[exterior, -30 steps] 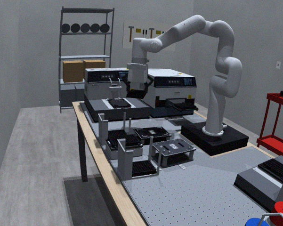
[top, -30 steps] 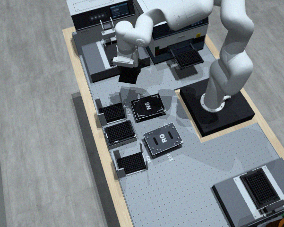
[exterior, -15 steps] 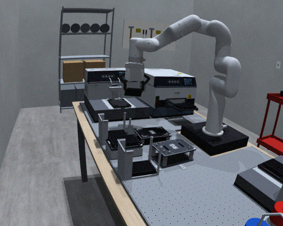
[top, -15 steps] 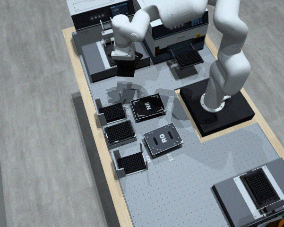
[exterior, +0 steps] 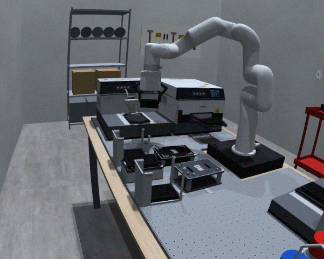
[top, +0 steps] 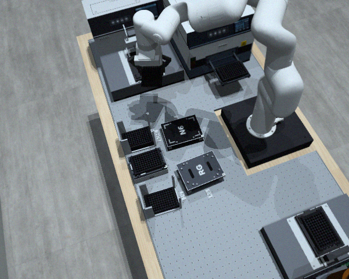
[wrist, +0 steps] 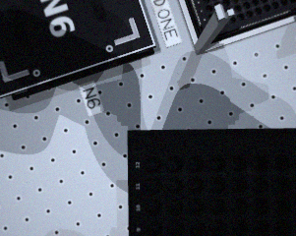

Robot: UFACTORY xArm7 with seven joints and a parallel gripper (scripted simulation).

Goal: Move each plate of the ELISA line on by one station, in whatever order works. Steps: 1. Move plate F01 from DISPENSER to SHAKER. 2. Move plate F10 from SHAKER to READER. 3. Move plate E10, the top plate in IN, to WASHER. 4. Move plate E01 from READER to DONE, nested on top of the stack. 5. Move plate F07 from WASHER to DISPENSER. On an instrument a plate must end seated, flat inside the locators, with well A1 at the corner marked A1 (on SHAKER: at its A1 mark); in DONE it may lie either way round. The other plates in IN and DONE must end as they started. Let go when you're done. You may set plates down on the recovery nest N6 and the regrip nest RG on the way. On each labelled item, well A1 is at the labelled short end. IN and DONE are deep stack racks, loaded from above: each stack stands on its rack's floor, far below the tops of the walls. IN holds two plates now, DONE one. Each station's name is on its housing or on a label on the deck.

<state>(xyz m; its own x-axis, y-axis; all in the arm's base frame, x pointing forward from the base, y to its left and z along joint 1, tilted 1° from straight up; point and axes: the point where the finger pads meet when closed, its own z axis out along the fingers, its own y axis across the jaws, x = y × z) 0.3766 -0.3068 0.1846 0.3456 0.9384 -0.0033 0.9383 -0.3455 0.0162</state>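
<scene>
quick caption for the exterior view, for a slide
The gripper, shut on a dark plate, hangs above the instrument nest at the deck's far end.
</scene>
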